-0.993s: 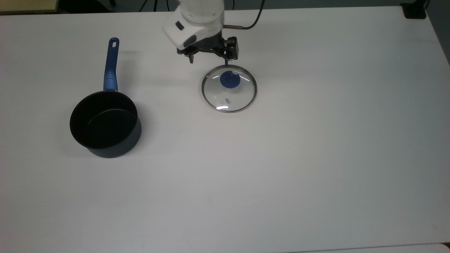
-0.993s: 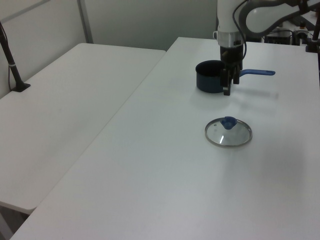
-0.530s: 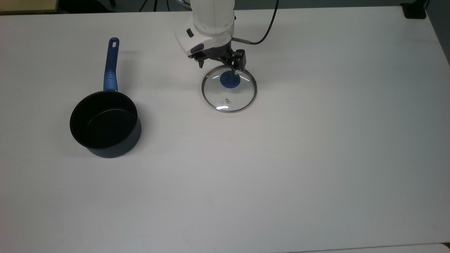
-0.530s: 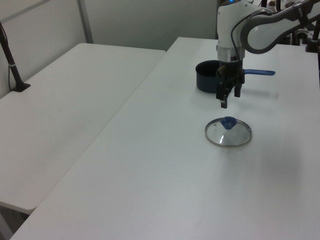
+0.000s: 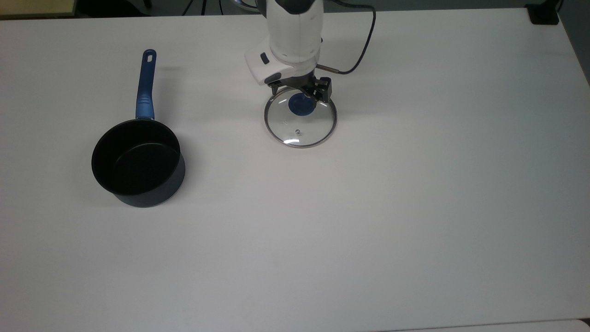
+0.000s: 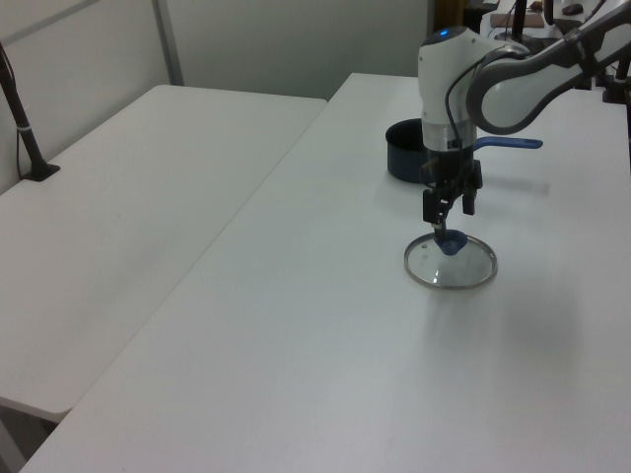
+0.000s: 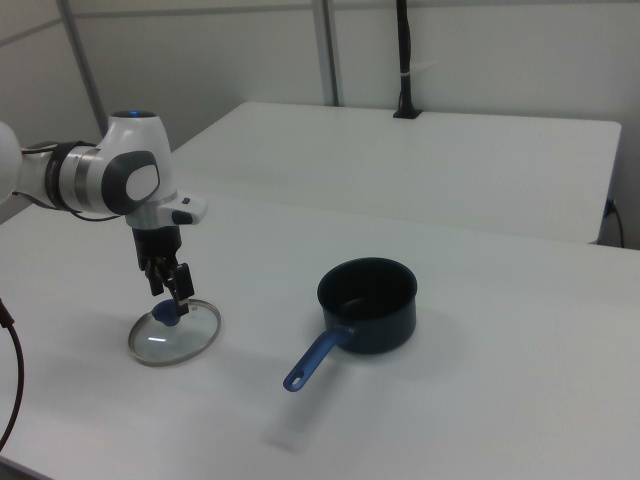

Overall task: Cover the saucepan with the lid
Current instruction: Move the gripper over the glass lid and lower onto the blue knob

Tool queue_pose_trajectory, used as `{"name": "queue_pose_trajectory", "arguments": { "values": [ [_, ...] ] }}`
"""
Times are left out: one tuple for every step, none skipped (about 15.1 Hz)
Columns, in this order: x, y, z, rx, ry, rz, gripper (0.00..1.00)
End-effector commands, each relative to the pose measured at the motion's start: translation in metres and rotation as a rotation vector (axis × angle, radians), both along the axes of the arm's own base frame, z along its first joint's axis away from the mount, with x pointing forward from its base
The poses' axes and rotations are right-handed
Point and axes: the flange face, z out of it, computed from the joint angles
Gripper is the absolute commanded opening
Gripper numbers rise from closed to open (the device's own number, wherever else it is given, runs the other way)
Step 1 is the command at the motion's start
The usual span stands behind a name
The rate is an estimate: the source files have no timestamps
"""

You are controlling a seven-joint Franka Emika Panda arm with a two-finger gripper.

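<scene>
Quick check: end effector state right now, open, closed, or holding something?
End effector: open, holding nothing, its fingers still just above the blue knob of the round clear glass lid, which lies flat on the white table.

Arm bent over, wrist pointing straight down; gripper (image 5: pixel 300 94) (image 6: pixel 446 223) (image 7: pixel 170 299) low, fingers vertical, spread apart with a gap between them in the top view.

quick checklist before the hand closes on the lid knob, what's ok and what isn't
1. Hand over the lid's blue knob: ok.
2. Fingers open: ok.
3. Fingers low enough to straddle the knob: not yet.
4. Lid flat on the table, knob up: ok.
5. Saucepan upright, empty, nothing on the table between it and the lid: ok.
6. Lid on saucepan: not ok, not yet done.
</scene>
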Motion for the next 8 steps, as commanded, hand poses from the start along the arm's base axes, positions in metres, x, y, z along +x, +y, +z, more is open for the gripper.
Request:
{"name": "queue_pose_trajectory", "arguments": {
  "values": [
    [0.000,0.011,-0.018,-0.043,-0.035,-0.036,1.00],
    [0.000,0.020,-0.027,-0.052,-0.036,-0.024,1.00],
    [0.000,0.021,-0.028,-0.058,-0.037,-0.024,1.00],
    [0.000,0.021,-0.028,-0.061,-0.037,-0.022,1.00],
    [0.000,0.021,-0.028,-0.060,-0.038,-0.024,1.00],
    [0.000,0.021,-0.028,-0.061,-0.037,-0.024,1.00],
    [-0.001,0.021,-0.028,-0.062,-0.037,-0.023,1.00],
    [-0.001,0.021,-0.028,-0.063,-0.036,-0.024,1.00]
  ]
}}
